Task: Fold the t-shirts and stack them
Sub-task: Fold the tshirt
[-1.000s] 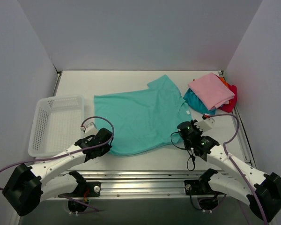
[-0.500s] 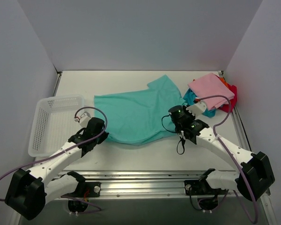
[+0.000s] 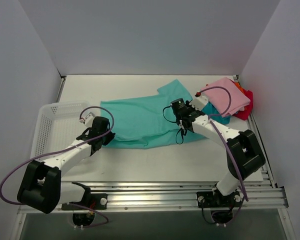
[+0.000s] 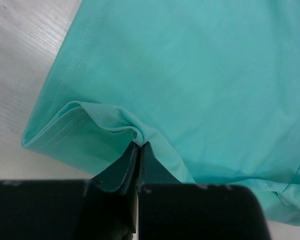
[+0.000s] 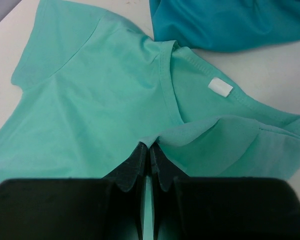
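A teal-green t-shirt [image 3: 145,117] lies spread across the middle of the table, its near half lifted and folded over toward the back. My left gripper [image 3: 106,134] is shut on the shirt's hem [image 4: 115,125] at its left end. My right gripper [image 3: 181,116] is shut on the shirt's near edge [image 5: 190,132] beside the collar, where a white label [image 5: 220,87] shows. At the back right sits a stack of folded t-shirts: pink [image 3: 226,96] on top, teal-blue [image 3: 208,109] beneath, with red [image 3: 246,106] and orange [image 3: 238,86] peeking out behind.
A white plastic mesh basket [image 3: 45,131] stands at the left edge of the table, close to my left arm. Grey walls close in the table on three sides. The folded teal-blue shirt [image 5: 230,22] lies just beyond the right gripper.
Both grippers have carried the shirt's near edge away from the front of the table toward the back, folding the near half over the far half. The arms are stretched further out.
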Controlling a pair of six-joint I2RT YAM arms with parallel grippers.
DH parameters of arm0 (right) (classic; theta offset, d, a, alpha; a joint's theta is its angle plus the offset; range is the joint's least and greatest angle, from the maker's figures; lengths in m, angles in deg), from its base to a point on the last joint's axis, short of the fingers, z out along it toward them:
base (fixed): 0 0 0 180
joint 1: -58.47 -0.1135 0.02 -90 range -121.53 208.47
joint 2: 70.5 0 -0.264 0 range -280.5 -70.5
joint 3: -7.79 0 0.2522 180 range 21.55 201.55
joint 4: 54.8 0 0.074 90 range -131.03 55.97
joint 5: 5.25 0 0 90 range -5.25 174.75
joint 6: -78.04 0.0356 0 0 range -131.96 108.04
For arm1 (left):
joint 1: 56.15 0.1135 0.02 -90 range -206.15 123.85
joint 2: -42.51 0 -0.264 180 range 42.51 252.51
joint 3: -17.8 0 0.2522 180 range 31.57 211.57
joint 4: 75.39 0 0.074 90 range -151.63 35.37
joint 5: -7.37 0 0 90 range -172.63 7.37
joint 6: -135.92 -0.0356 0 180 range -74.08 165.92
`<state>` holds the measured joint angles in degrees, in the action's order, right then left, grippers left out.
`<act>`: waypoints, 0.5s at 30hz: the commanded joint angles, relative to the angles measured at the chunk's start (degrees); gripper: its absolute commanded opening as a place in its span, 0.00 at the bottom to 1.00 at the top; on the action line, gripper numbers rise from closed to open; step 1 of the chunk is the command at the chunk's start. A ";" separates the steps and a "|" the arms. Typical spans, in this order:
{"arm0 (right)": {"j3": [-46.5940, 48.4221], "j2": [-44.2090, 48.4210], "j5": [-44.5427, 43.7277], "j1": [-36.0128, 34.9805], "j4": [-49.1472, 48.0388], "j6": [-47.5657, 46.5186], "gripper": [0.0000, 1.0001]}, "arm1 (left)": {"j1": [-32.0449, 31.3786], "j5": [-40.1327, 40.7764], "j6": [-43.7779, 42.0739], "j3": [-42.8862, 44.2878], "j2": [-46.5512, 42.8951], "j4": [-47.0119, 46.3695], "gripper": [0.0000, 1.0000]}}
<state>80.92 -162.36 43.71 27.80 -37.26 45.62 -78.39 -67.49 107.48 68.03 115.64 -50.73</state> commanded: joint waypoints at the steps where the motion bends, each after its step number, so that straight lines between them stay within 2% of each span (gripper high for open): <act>1: 4.87 -2.71 -2.38 0.62 -1.04 -1.42 0.00 | 1.14 -0.11 -1.71 3.87 1.05 -4.57 0.02; 15: 16.38 -16.59 -1.50 3.34 1.33 -1.68 0.00 | 6.15 -2.65 -2.15 6.42 9.22 -5.80 0.02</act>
<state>94.45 -176.58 44.00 30.44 -37.59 43.91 -73.43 -68.65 106.06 72.06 123.46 -53.95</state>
